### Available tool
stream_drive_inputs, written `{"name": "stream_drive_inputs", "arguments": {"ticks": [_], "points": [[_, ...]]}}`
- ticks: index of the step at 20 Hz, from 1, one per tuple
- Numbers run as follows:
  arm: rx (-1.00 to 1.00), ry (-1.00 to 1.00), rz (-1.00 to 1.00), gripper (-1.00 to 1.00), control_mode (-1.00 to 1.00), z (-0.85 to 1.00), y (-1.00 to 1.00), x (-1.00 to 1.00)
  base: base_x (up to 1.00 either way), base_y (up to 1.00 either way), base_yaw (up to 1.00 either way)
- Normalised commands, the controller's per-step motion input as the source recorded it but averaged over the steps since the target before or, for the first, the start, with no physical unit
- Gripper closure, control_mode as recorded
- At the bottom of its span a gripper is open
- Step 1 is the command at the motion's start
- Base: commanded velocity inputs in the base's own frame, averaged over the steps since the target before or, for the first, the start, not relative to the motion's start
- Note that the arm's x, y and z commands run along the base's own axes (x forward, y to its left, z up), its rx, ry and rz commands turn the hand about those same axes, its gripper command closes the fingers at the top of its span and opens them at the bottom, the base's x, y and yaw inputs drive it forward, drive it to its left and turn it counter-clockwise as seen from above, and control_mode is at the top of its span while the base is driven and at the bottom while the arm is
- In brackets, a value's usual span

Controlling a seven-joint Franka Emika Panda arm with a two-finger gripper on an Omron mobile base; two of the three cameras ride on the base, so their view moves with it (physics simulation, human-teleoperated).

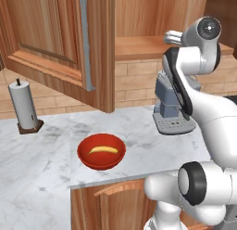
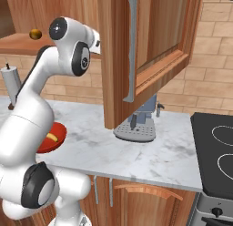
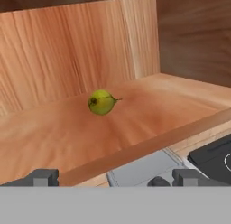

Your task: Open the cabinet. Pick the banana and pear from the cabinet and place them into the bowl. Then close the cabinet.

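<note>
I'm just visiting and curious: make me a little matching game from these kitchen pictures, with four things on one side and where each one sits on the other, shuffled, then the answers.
Things:
1. banana
2. pear
3. paper-towel roll
4. bowl

Places:
A. on the shelf inside the open cabinet
B. on the marble counter, just below the open cabinet door
C. lying inside the red bowl
D. upright on its stand by the brick wall, at the counter's left end

Pairs: 1-C, 2-A, 3-D, 4-B
</note>
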Motion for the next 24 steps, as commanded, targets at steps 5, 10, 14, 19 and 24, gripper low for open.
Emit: {"name": "stream_drive_inputs", "arguments": {"ticks": [5, 10, 14, 19, 24], "points": [[0.01, 0.07, 0.01, -1.0, -1.0, 0.01, -0.01, 0.28, 0.0, 0.0, 0.0], [0.01, 0.12, 0.0, -1.0, -1.0, 0.0, -0.08, 0.4, 0.0, 0.0, 0.0], [0.0, 0.06, 0.0, -1.0, -1.0, 0.0, -0.15, 0.39, 0.0, 0.0, 0.0], [0.0, 0.0, 0.0, -1.0, -1.0, 0.0, -0.14, 0.38, 0.0, 0.0, 0.0], [0.0, 0.0, 0.0, -1.0, -1.0, -0.03, -0.05, 0.36, 0.0, 0.0, 0.0]]}}
